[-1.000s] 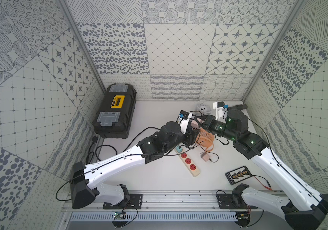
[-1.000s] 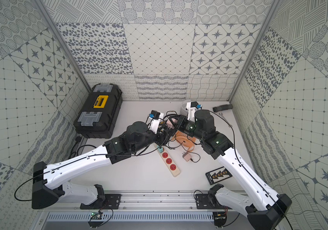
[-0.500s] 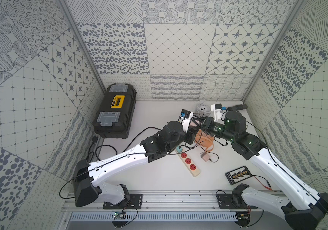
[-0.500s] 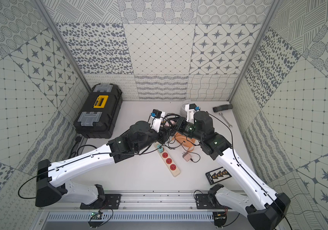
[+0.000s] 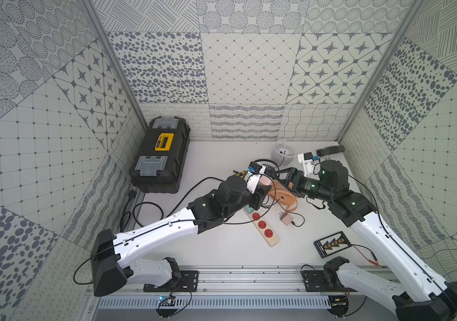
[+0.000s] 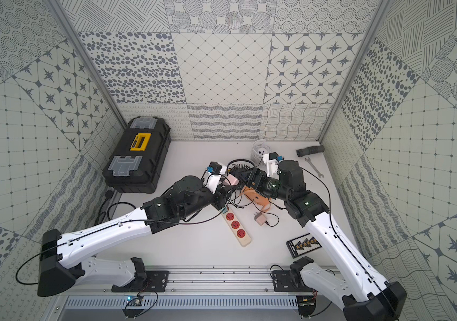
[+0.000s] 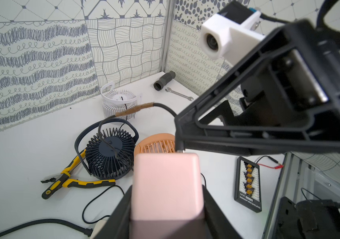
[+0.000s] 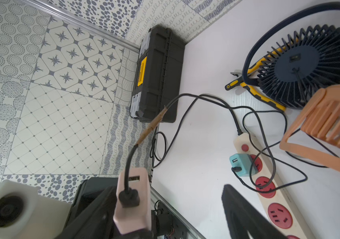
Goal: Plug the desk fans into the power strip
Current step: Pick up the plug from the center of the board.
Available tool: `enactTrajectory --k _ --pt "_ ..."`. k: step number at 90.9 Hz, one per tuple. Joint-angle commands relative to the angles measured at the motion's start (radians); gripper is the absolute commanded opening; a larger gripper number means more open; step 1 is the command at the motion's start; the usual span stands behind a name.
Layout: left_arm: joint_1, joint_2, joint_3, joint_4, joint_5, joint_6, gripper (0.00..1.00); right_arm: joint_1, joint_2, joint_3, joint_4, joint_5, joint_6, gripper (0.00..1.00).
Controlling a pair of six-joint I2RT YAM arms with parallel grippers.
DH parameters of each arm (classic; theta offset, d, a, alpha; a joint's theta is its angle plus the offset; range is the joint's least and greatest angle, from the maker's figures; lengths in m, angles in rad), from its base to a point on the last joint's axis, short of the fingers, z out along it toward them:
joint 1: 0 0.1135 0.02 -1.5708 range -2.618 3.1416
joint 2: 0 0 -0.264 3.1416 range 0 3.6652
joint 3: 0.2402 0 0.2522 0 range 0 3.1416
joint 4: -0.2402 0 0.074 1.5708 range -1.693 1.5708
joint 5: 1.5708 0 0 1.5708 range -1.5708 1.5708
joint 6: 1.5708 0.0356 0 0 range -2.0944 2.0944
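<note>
While the left gripper [image 7: 167, 198] pinches the seemingly light, rigid pink plastic adapter [image 7: 166, 175] by its flat sides, the right gripper [image 5: 284, 178] gapes empty; the long cream-beige power strip [image 5: 272, 242] lies on the white table [image 5: 221, 250] nearby, likely to slide

Light is even and diffuse, from above; we see no hard source. In both top views the counter [image 5: 221, 250] [image 6: 207, 244] is bright without glare, shadows under the arms are faint and soft-edged, and focus is sharp throughout.

Left wrist view: the adapter [image 7: 167, 186] near the lens is soft, the right arm's camera [image 7: 220, 39] is blurred, and the dark fan [image 7: 109, 153] behind is crisp.

Right wrist view: the counter washes toward white, the left arm's camera [image 8: 10, 209] is out of focus, and wall seams bow at the edges.
</note>
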Motion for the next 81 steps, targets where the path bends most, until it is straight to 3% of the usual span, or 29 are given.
enactTrajectory --k 1,7,20,31,57,81 --pt "0.028 -0.062 -0.045 -0.024 0.242 0.214 0.0 -0.003 0.001 0.028 -0.097 -0.183 -0.098 0.84" --pt "0.039 -0.08 -0.057 -0.034 0.327 0.273 0.0 -0.004 0.012 0.037 -0.123 -0.279 -0.12 0.84" --pt "0.043 -0.075 -0.039 -0.106 0.378 0.341 0.0 -0.004 0.006 0.033 -0.154 -0.388 -0.128 0.83" --pt "0.043 -0.064 -0.037 -0.124 0.427 0.379 0.0 -0.004 0.021 0.034 -0.16 -0.41 -0.117 0.78" --pt "0.041 -0.059 -0.037 -0.147 0.505 0.419 0.0 -0.004 0.06 0.072 -0.161 -0.448 -0.123 0.52" --pt "0.041 -0.061 -0.038 -0.152 0.507 0.421 0.0 0.022 0.07 0.041 -0.159 -0.482 -0.12 0.44"
